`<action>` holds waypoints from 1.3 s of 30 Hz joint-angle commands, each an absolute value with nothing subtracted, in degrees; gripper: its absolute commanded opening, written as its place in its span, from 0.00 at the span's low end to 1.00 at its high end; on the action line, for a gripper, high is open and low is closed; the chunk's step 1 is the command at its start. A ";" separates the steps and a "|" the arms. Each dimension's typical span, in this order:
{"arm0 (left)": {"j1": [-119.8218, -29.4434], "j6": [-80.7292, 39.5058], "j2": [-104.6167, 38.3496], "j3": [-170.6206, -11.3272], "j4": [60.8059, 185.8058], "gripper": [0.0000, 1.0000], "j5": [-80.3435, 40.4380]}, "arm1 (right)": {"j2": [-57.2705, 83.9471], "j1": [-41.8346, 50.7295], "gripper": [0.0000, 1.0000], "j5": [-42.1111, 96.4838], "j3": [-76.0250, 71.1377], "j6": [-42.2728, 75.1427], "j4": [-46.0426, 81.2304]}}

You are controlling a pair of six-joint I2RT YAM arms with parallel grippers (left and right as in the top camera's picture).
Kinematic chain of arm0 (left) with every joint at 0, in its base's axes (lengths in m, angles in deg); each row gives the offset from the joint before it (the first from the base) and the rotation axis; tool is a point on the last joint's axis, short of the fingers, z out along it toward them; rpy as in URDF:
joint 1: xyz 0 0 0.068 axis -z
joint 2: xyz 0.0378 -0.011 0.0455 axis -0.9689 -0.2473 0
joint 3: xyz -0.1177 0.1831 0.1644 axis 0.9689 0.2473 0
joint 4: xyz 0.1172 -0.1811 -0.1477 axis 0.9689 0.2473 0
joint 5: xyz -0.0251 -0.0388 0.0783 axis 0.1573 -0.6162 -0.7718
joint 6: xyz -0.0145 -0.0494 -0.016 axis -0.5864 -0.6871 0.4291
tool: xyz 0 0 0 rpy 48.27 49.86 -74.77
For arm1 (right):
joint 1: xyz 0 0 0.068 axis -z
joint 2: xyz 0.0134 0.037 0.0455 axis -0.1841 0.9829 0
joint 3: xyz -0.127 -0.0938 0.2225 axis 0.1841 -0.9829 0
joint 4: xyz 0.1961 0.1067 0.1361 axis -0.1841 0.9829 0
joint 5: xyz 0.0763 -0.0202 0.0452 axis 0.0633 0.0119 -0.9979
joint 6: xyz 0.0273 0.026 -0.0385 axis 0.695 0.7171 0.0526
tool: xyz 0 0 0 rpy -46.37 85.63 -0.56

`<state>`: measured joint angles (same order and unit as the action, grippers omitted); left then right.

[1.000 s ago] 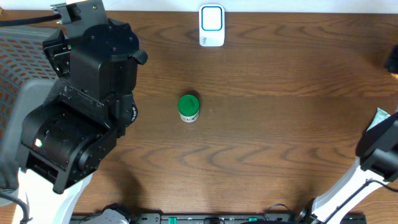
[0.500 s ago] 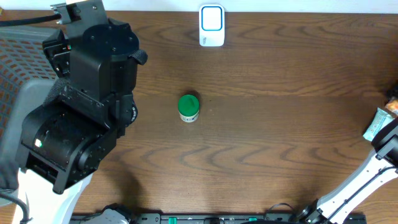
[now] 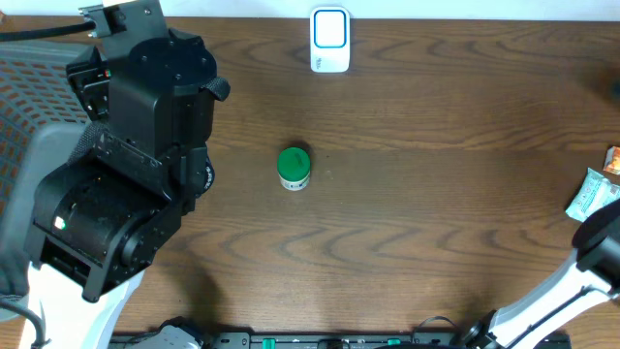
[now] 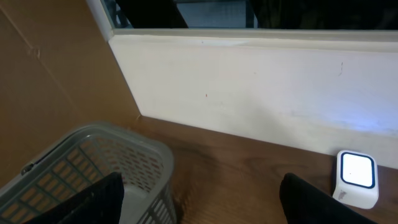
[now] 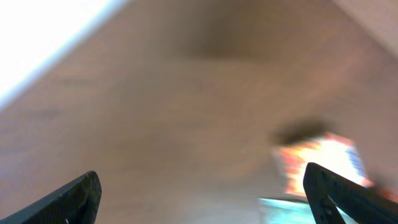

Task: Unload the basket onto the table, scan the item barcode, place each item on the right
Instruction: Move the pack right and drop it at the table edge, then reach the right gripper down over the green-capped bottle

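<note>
Ahead of my left fingers (image 4: 93, 202), past their tips, rises a white wall with the scanner (image 4: 356, 177) at its foot, off toward the right-hand finger, its face lit pale blue. My left gripper (image 4: 200, 183) is spread wide and released, with nothing between the two dark fingers. Just ahead of the left-hand one sits the grey mesh basket (image 4: 106, 165). Seen from overhead, my left arm (image 3: 126, 165) is folded up over the left part of the table (image 3: 436, 116), wrist raised and pointed toward the back edge, its black bulk covering part of the basket.

Well off to the side of those fingers, out in the middle of the table, stands the small jar with a green lid (image 3: 294, 167), upright, touched by neither gripper and well apart from the scanner.

My right arm (image 3: 591, 257) reaches in from the near right corner, only a white link and a black joint showing at the frame edge. My right gripper (image 5: 200, 177) gapes too, its fingers at either side of the wrist view and nothing clasped. That view is blurred; between the fingers, nearer the right-hand one, I make out an orange packet (image 5: 317, 158) on the wood, with a pale green packet (image 5: 289, 208) just beside it
</note>
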<state>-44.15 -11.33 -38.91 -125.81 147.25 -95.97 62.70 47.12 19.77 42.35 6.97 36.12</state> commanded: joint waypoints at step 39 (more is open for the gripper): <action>-44.26 -11.20 -38.76 -125.53 147.34 0.81 -97.11 | 71.64 -28.48 0.99 24.62 43.10 52.46 56.40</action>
